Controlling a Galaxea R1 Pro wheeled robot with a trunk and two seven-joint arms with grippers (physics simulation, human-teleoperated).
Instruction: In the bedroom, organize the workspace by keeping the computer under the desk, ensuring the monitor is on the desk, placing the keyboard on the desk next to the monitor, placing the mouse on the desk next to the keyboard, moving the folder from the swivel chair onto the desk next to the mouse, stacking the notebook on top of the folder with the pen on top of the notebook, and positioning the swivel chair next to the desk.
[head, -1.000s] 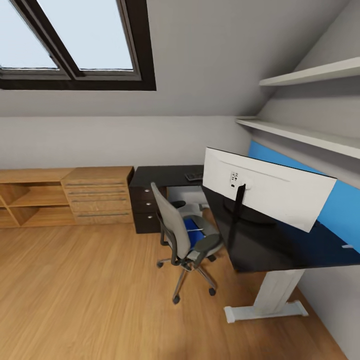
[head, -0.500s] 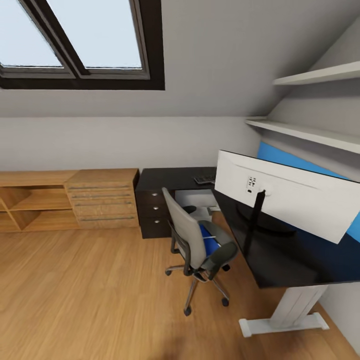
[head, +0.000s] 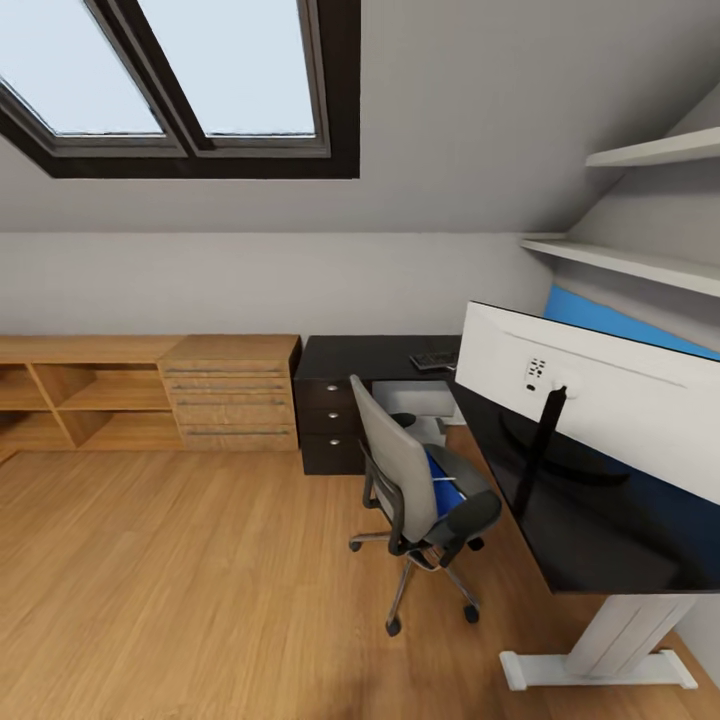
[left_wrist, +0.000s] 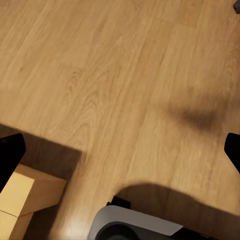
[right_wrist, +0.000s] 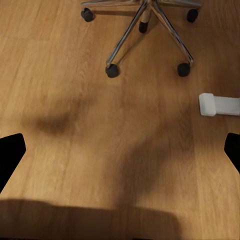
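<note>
Folder (head: 447, 489) is seen lying flat on the seat of the swivel chair (head: 408, 480), ahead and to the right, so the right arm is judged nearer. Both grippers are held spread wide and empty above bare floor (left_wrist: 125, 75), the right gripper (right_wrist: 120, 150) short of the chair's casters. Beyond, the monitor (head: 590, 395) is stood on the desk (head: 590, 540), with the keyboard (head: 436, 359) at the far corner.

- Desk (head: 370, 352): black, L-shaped, in the corner.
- Monitor (head: 600, 385): upright on the desk, pale back showing.
- Keyboard (head: 436, 359): on the far desk wing.
- Chair (head: 415, 490): grey, just beside the desk.
- Folder (head: 446, 487): blue, flat on the chair seat.
</note>
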